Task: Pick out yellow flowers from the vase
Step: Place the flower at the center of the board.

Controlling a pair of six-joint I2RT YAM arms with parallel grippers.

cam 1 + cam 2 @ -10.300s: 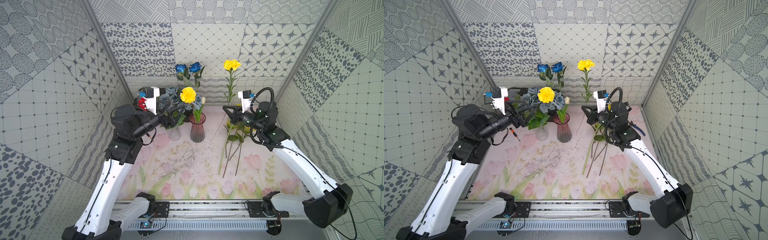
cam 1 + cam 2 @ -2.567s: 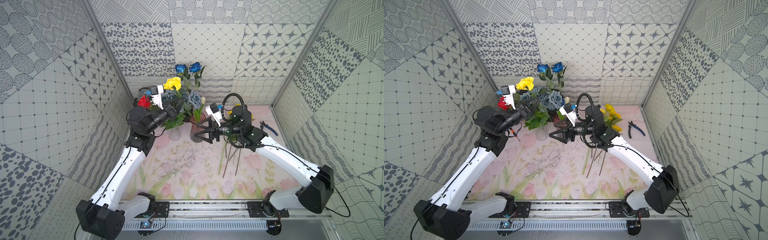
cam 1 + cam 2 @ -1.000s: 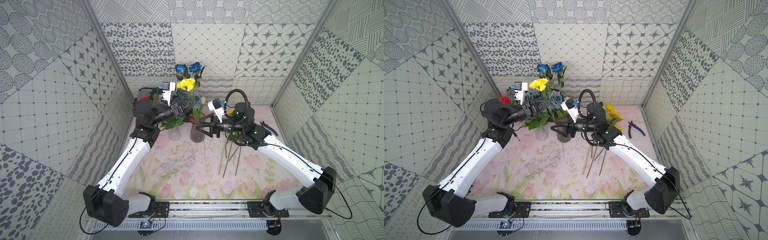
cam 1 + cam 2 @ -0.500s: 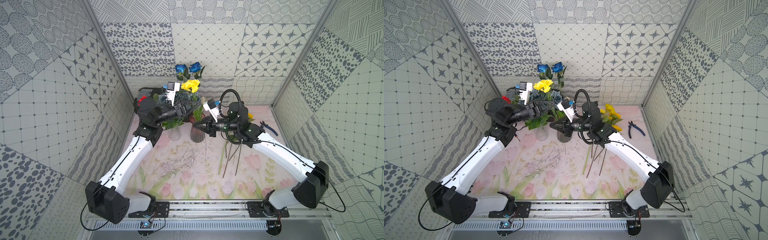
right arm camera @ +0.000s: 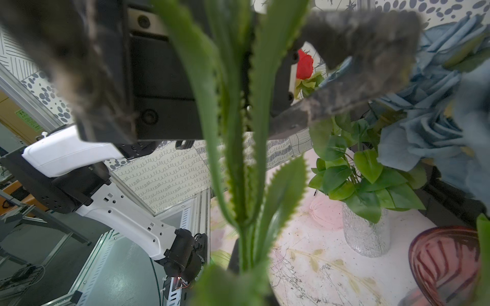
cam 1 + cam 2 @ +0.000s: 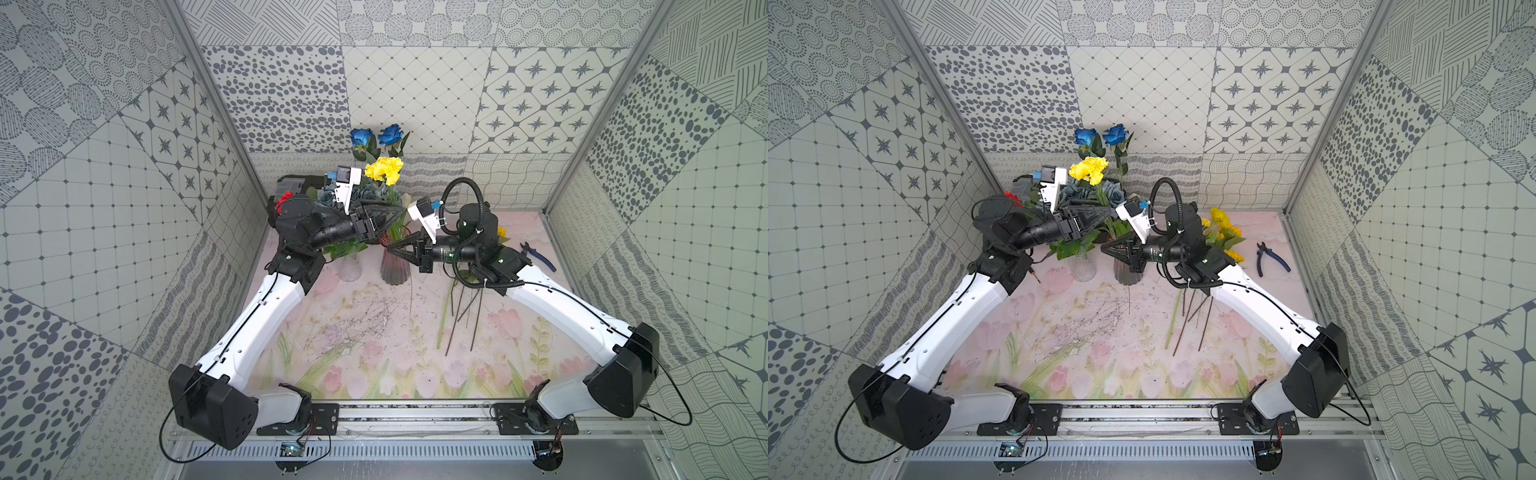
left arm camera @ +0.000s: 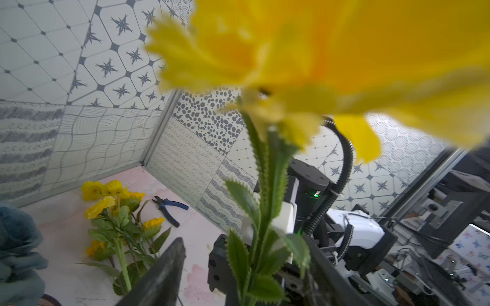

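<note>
While clear vase [image 6: 1084, 270] holds grey-blue roses [image 6: 1077, 194], yellow carnation [image 6: 1089, 169] outside red vase [image 6: 1128, 274]

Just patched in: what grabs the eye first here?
The yellow carnation stands at centre above the dark red vase, its stem pinched by the right gripper while the left gripper is open around it. A pile of yellow flowers lies on the mat beside the right arm.

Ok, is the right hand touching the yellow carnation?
Touching. In a top view the right hand is shut on the stem of the yellow carnation; the left hand stands open.
</note>
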